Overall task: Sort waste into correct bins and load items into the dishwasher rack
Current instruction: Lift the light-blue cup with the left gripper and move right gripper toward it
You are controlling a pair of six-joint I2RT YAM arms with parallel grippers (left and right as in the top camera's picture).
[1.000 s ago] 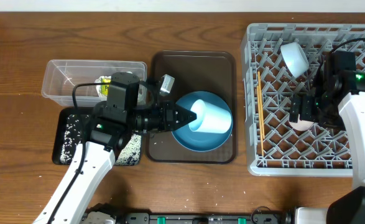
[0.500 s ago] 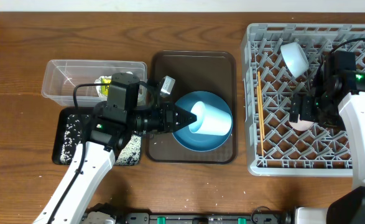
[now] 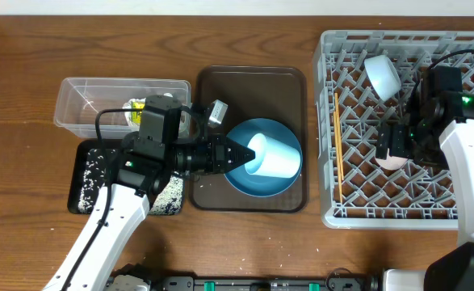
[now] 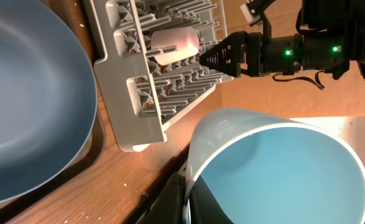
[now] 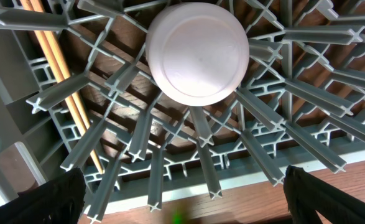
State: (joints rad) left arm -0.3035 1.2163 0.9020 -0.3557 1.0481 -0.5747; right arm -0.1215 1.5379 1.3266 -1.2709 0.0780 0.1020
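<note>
Now holding the light-blue cup (image 3: 275, 155) for the rack (image 3: 333, 212).
Pinched at the rim by the left tool (image 3: 241, 153), sideways over the blue plate (image 3: 259, 186), likely for carrying across; right tool (image 3: 396, 141) spread wide above the pink cup (image 5: 198, 53), upside down among pegs for draining.

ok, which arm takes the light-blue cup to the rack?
Right, after the left hands it over. The left pincer grips the light-blue cup over the blue plate; the right pincer stands open above the pink cup in the rack.
</note>
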